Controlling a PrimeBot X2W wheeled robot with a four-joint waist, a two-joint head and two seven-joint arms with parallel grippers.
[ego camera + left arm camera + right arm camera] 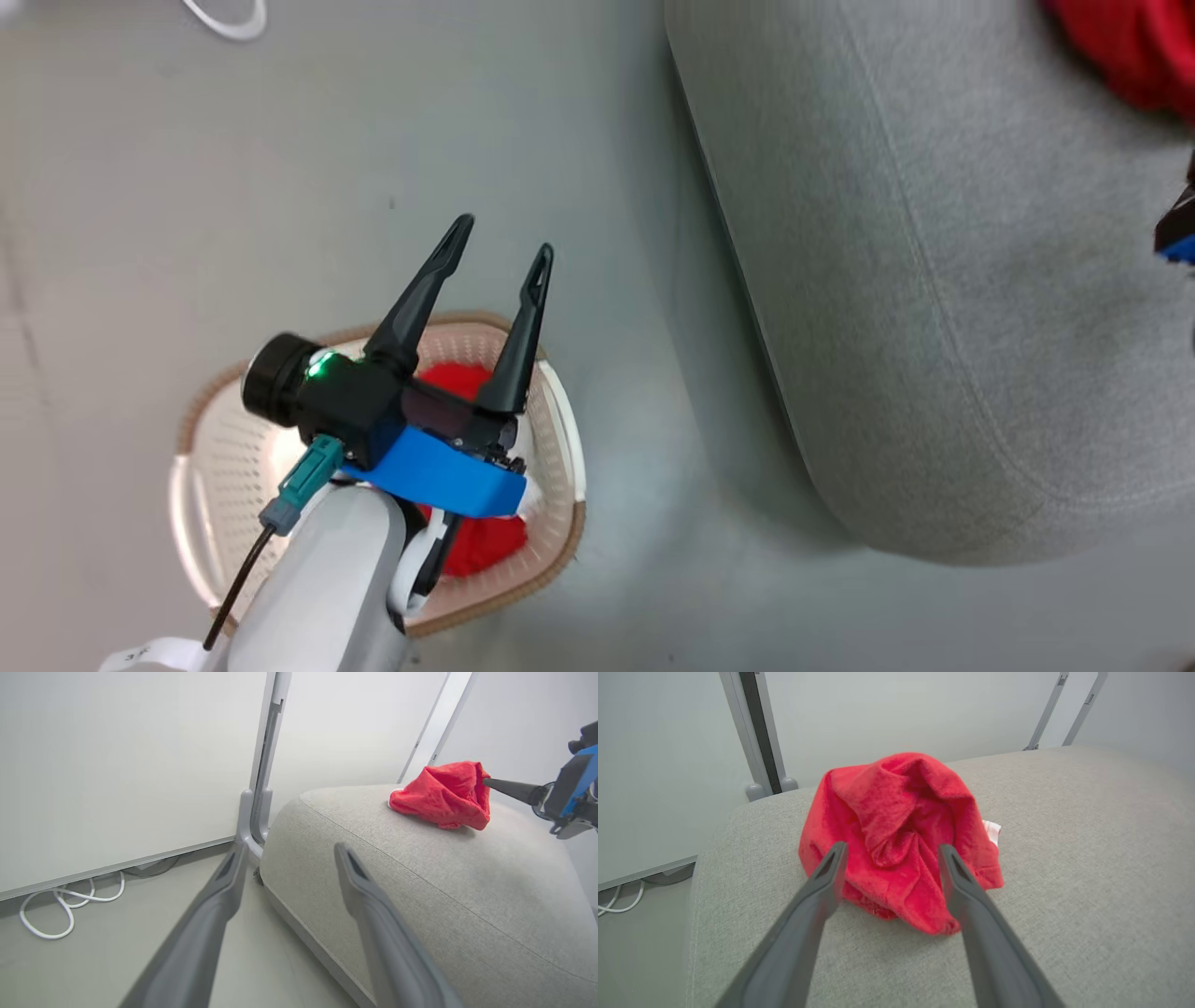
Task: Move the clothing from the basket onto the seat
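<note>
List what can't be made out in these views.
- Basket garment: in the head view the left gripper and its forearm hide most of it, so which garment it is can't be told.
- Seat garment: cut off by the head view's top right corner; crumpled in the right wrist view, no lettering shows.
- Right gripper: the head view's right edge leaves a sliver.

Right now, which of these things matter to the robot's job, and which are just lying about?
Part of the job: crumpled red garment lying on the grey sofa seat; second red garment inside the cream laundry basket.
Just lying about: white cable on the floor; grey partition post.
</note>
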